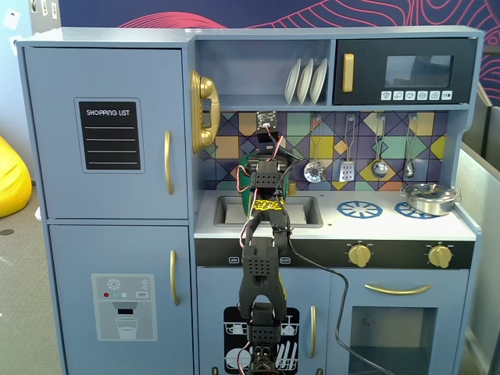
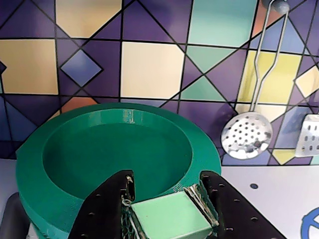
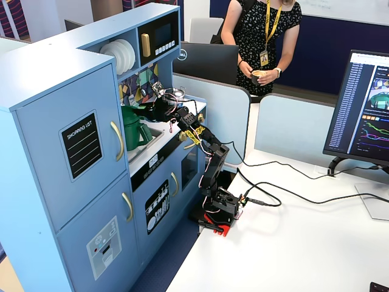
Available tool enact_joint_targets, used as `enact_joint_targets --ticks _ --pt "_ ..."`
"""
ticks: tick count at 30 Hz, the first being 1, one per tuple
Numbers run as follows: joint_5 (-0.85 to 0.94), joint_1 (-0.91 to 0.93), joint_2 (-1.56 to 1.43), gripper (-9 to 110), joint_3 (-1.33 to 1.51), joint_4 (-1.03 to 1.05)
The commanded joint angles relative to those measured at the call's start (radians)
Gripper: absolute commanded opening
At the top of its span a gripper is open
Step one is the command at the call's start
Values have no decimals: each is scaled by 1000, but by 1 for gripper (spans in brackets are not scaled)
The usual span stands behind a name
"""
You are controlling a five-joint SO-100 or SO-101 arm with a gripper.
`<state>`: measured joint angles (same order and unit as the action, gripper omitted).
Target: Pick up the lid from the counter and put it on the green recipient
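Note:
The green recipient (image 2: 30, 169) is a dark-green pot, open and with no cover on it. It stands at the back of the toy kitchen counter, partly behind the arm in a fixed view (image 1: 244, 168) and beside the fridge in a fixed view (image 3: 130, 131). My gripper (image 2: 167, 180) is at the pot's near rim. It is shut on a light-green square block (image 2: 172, 219) that sits against the outside of that rim. I cannot tell whether this block is the lid's knob or the pot's strap handle. No flat lid disc shows in any view. The gripper also shows in both fixed views (image 1: 267, 156) (image 3: 149, 111).
A slotted ladle (image 2: 246, 134) and a spatula (image 2: 309, 137) hang on the tiled back wall to the right. In a fixed view the sink (image 1: 234, 209), a blue burner ring (image 1: 359, 208) and the steel pot (image 1: 428, 197) are on the counter. A person (image 3: 261, 36) stands behind the desk.

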<state>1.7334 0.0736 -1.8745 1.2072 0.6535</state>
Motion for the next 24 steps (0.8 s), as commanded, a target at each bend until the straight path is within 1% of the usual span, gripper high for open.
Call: enact_joint_targets --ticks 1,13,14,17,19,21,24 --pt "14 -20 -52 0 0 -3" --pt "28 5 -54 1 37 0" --pt "18 8 -54 4 37 0" --pt "-18 14 -63 22 35 -3" --pt "-44 12 -67 31 32 -15" --pt "-52 12 -66 36 8 -15" --pt "-41 18 -60 38 -51 -11"
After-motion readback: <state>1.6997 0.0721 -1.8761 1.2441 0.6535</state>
